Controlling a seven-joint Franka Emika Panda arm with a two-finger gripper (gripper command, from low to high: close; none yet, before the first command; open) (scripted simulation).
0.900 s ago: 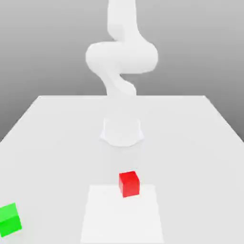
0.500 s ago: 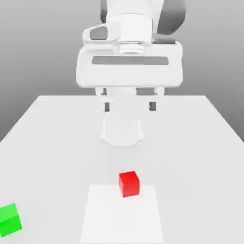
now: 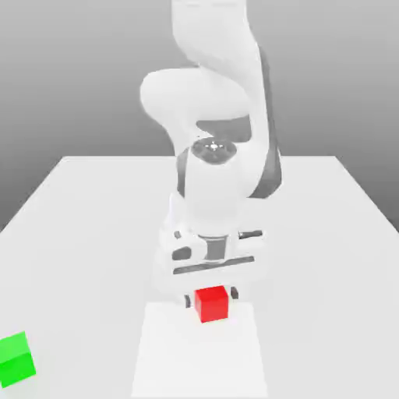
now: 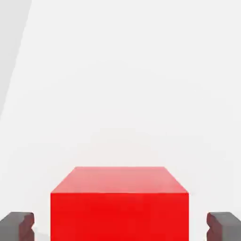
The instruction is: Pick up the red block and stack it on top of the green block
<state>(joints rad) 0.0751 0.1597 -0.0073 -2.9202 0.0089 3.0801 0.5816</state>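
The green block [image 3: 15, 360] sits well off to one side of my tool [image 3: 209, 298], towards the exterior view's left and nearer that camera, alone on the tabletop [image 3: 93, 210]. The red block [image 3: 211, 303] is right under my tool, between the jaws. In the hand view my two dark fingers [image 4: 18, 225] stand one on each side of it with a strip of tabletop showing in each gap, so I read the tool as open around the block, touching nothing and holding nothing.

The risks as I judge them: if I close while sitting too high, the pads catch only the upper edge and the block could squirt out or tip. If I am off centre, one finger meets it first and shoves it sideways. A weak hold could also let it slip on the long carry across to the green block.

The red block is a cube, so it has no long axis. It lies flat, top face up, its side faces roughly square to my fingers
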